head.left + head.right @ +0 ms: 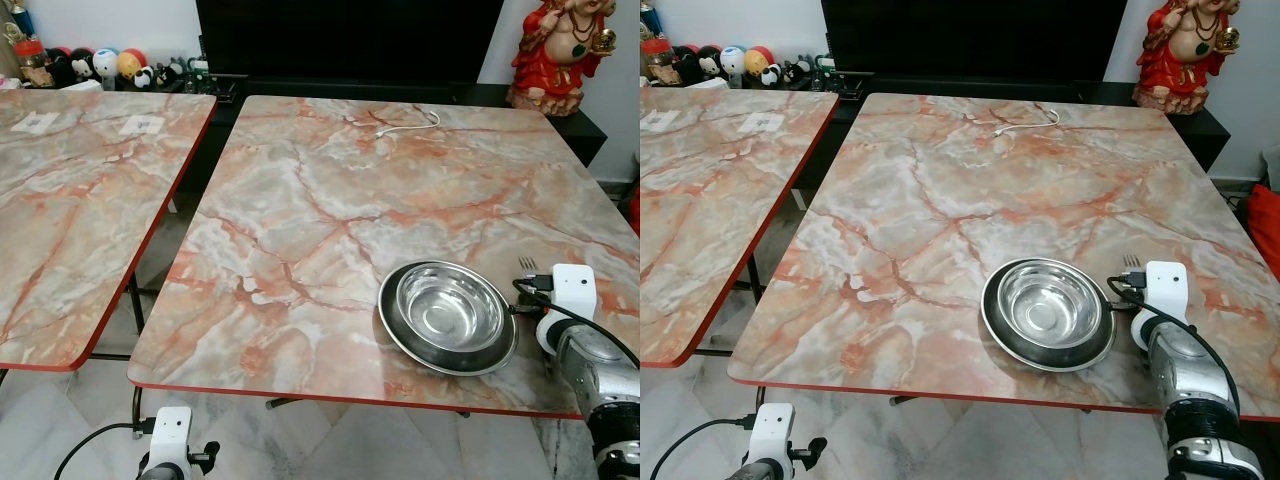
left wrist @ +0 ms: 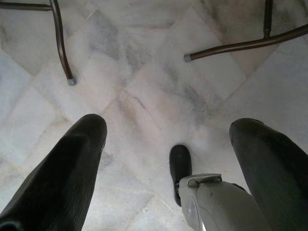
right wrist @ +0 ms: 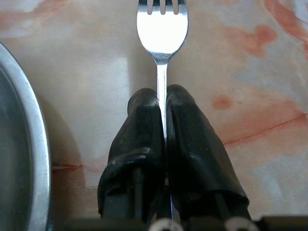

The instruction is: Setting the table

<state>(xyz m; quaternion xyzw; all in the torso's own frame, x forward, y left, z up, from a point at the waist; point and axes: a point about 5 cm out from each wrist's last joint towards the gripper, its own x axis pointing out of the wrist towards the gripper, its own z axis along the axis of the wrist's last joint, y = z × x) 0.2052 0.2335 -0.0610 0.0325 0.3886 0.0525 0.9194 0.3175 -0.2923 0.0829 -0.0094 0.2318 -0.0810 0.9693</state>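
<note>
— On the near right part of our marble-patterned table (image 1: 330,200) sits a steel bowl (image 1: 448,308) nested in a steel plate (image 1: 447,347), both close to the front edge. Do we have the fork?

— We do. Our right gripper (image 3: 162,98) has its two black fingers (image 3: 139,130) pressed together on the handle of the fork (image 3: 162,29), pinching it just behind the head. The tines point away from us, and the fork lies low over the tabletop, just to the right of the plate; whether it touches the surface we cannot tell.

— And from the head camera?

— Only the tips of the tines peek out beyond the white wrist housing of our right arm (image 1: 1185,360), which reaches in over the table's front right corner, right beside the plate rim.

— Our left side?

— Our left gripper (image 2: 168,139) hangs below the table edge, its fingers spread wide apart and holding nothing. Under it we see pale marble floor tiles (image 2: 144,77) and thin dark table legs (image 2: 60,43).

— Anything else around us?

— A white cable (image 1: 405,124) lies near the table's far edge. A second table (image 1: 70,200) of the same pattern stands to our left with a gap between. Behind are a dark cabinet (image 1: 350,40), a red figurine (image 1: 560,50) at the far right, and a row of small toy figures (image 1: 100,65) at the far left.
</note>
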